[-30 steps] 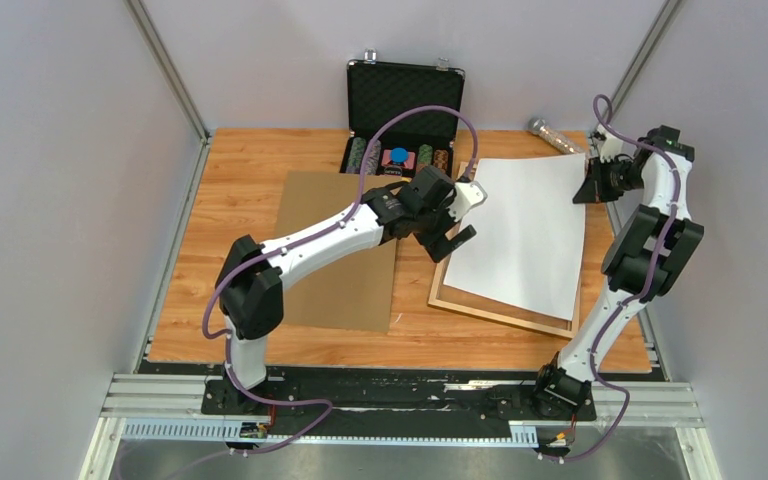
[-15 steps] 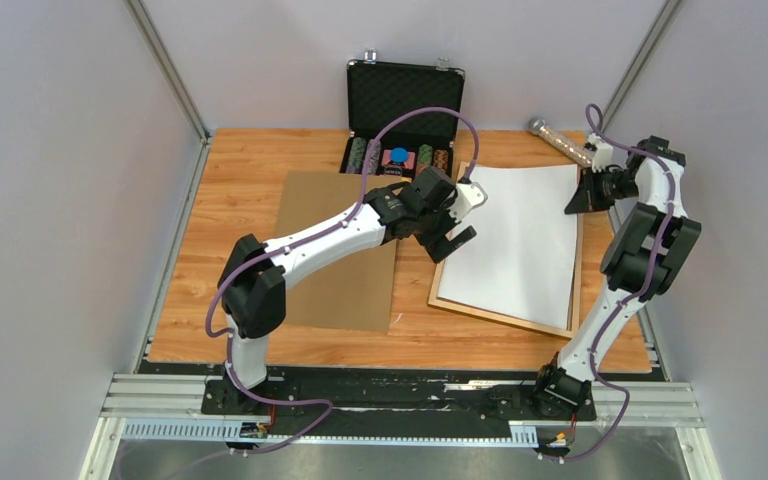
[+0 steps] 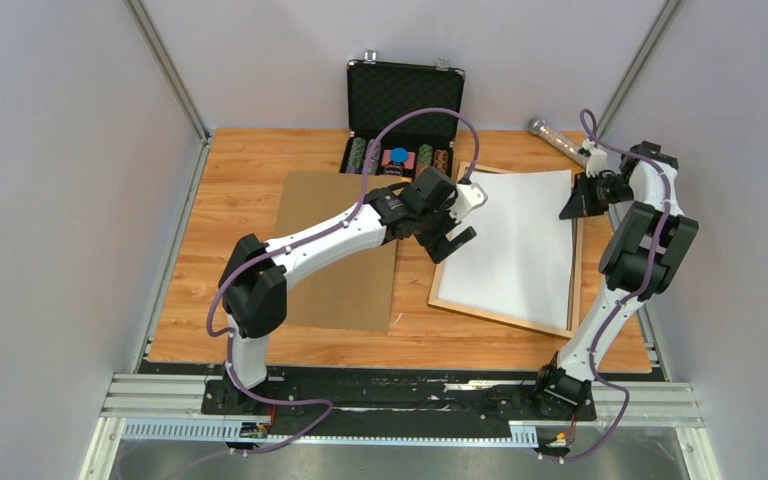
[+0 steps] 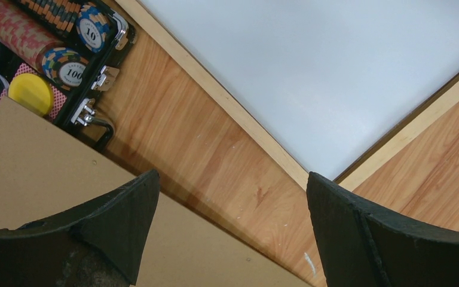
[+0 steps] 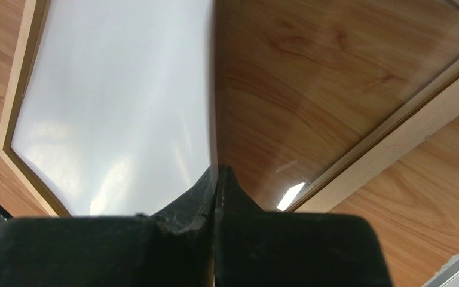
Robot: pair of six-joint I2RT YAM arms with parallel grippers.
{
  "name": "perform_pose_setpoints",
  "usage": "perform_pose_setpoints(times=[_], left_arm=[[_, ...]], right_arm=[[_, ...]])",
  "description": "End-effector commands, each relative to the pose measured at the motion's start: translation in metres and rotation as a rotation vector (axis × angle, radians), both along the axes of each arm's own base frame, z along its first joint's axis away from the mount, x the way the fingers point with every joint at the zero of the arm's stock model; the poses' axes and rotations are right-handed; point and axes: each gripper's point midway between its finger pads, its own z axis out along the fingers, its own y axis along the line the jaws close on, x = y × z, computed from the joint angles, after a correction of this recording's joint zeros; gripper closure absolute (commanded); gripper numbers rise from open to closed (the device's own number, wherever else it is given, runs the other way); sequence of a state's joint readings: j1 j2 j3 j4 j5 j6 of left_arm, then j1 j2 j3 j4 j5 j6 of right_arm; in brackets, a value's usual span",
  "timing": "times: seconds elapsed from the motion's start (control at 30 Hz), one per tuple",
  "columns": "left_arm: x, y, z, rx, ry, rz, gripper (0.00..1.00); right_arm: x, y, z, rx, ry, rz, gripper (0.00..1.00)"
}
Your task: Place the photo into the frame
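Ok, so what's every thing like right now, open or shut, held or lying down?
photo: white side up over the frame, right edge pinched and lifted.
frame: lying flat, pane partly uncovered.
left gripper: open, empty.
right gripper: shut on the photo.
case: lid open.
board: lying flat.
tube: lying on its side.
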State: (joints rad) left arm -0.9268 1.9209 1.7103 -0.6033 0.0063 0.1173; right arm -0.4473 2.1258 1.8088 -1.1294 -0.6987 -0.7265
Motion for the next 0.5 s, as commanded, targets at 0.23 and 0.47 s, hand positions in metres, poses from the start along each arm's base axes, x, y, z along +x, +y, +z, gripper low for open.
perform_pose_setpoints(times=[0.23, 0.47], left_arm=[[0.006, -0.003, 0.02, -0.04, -0.041, -0.001, 0.0], [0.005, -0.001, 0.02, -0.041, -0.042, 0.0, 0.0]], right_arm=[[0.018, -0.013, -0.009, -0.035, -0.027, -0.11, 0.9], [0.018, -0.018, -0.014, -0.064, -0.02, -0.142, 0.74]])
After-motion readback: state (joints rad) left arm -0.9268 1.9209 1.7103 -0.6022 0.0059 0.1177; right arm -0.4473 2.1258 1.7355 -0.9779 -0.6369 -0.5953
